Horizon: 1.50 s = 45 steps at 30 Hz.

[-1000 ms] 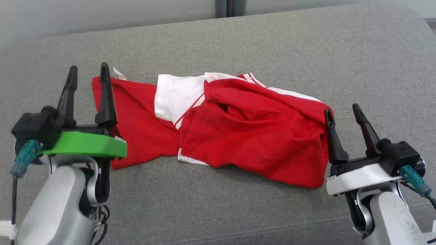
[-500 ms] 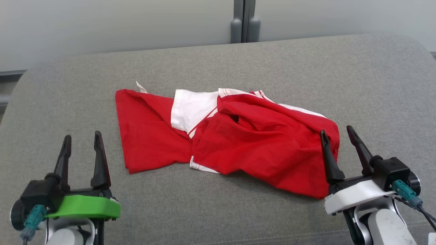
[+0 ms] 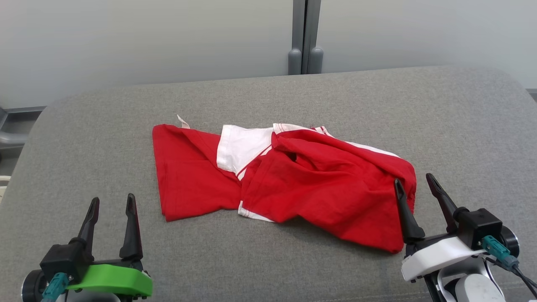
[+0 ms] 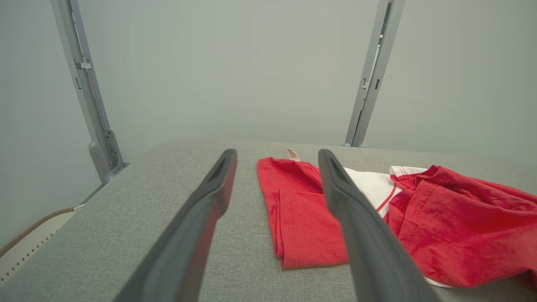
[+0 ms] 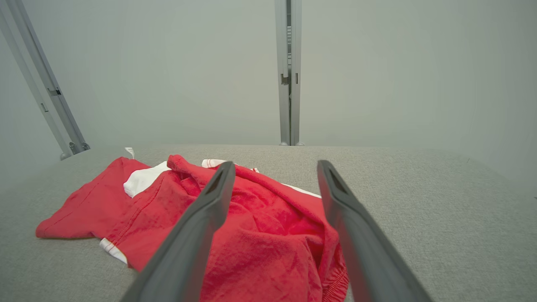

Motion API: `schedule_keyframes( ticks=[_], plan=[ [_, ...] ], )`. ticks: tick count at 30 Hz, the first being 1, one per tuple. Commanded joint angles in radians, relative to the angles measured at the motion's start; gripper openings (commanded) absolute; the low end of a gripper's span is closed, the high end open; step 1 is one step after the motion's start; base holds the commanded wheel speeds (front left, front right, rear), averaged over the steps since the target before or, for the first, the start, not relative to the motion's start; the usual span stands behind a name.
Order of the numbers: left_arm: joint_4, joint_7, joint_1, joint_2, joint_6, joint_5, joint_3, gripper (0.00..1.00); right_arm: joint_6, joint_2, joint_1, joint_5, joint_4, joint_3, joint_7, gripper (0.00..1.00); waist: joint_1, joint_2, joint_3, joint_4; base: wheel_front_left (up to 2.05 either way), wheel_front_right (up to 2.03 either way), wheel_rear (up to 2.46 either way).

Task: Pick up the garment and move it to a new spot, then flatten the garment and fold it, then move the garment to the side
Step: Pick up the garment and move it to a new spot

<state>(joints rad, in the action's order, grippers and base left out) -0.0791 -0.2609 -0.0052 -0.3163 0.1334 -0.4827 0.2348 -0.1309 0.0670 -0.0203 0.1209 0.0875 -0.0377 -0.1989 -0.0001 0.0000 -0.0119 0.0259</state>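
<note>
A red garment (image 3: pixel 289 184) with white panels lies crumpled on the grey cushioned surface (image 3: pixel 268 96), in the middle. A small tag sticks up at its far left corner. My left gripper (image 3: pixel 112 201) is open at the lower left, apart from the cloth and nearer than its left edge. My right gripper (image 3: pixel 413 181) is open at the lower right, just beside the garment's right end, its left finger overlapping the cloth edge. The left wrist view has the garment (image 4: pixel 377 214) ahead and to the right; in the right wrist view the garment (image 5: pixel 235 222) lies ahead left.
Behind the grey surface stands a pale wall with a grey vertical post (image 3: pixel 305 37). The surface's left edge (image 3: pixel 25 147) drops off beside a grey rail. Bare grey fabric surrounds the garment on all sides.
The head camera has tilted up, so the whole scene sits lower. My left gripper has drawn back from the garment's left edge toward me. The right gripper stays by the right end.
</note>
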Motion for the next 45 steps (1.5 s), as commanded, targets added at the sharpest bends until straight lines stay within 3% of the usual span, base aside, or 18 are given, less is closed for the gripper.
schedule_keyframes(
  ticks=[1, 14, 20, 27, 30, 34, 36, 41, 45],
  plan=[
    [-0.003, 0.0, 0.014, -0.005, 0.003, 0.004, 0.002, 1.0, 0.0, -0.002, 0.014, -0.003, -0.007, 0.003, 0.004, 1.0, 0.0001, 0.0, 0.0, 0.0, 0.0, 0.0, 0.0],
    [0.002, 0.014, -0.022, 0.001, 0.007, -0.007, 0.013, 1.0, 0.0, -0.004, 0.009, -0.004, -0.021, 0.01, 0.01, 1.0, 0.0001, 0.0, 0.008, 0.006, 0.0, 0.0, 0.0],
    [-0.041, 0.103, -0.131, 0.007, -0.044, -0.01, 0.073, 1.0, 0.0, -0.007, -0.005, -0.007, -0.033, 0.005, 0.008, 1.0, 0.0001, 0.0, 0.039, 0.003, 0.0, 0.0, 0.0],
    [-0.302, 0.275, -0.318, 0.049, -0.144, -0.085, 0.131, 1.0, 0.0, -0.008, -0.05, 0.004, -0.032, -0.027, -0.005, 1.0, 0.0001, 0.0, 0.115, -0.054, 0.0, 0.0, 0.0],
    [-0.449, 0.326, -0.388, 0.067, -0.166, -0.124, 0.123, 1.0, 0.0, -0.009, -0.067, 0.009, -0.024, -0.037, -0.012, 1.0, 0.0001, 0.0, 0.152, -0.082, 0.0, 0.0, 0.0],
    [-0.614, 0.366, -0.467, 0.077, -0.173, -0.152, 0.108, 1.0, 0.0, -0.011, -0.083, 0.02, -0.01, -0.038, -0.026, 1.0, 0.0001, 0.0, 0.195, -0.112, 0.0, 0.0, 0.0],
    [-0.713, 0.385, -0.513, 0.07, -0.143, -0.166, 0.091, 1.0, 0.0, -0.012, -0.098, 0.025, -0.001, -0.038, -0.036, 1.0, 0.0001, 0.0, 0.221, -0.128, 0.0, 0.0, 0.0],
    [-0.803, 0.398, -0.556, 0.067, -0.122, -0.17, 0.079, 1.0, 0.0, -0.013, -0.11, 0.031, 0.011, -0.029, -0.047, 1.0, 0.0001, 0.0, 0.245, -0.133, 0.0, 0.0, 0.0],
    [-0.853, 0.399, -0.578, 0.078, -0.147, -0.179, 0.084, 1.0, 0.0, -0.014, -0.118, 0.03, 0.022, -0.029, -0.053, 1.0, 0.0001, 0.0, 0.255, -0.129, 0.0, 0.0, 0.0]
  ],
)
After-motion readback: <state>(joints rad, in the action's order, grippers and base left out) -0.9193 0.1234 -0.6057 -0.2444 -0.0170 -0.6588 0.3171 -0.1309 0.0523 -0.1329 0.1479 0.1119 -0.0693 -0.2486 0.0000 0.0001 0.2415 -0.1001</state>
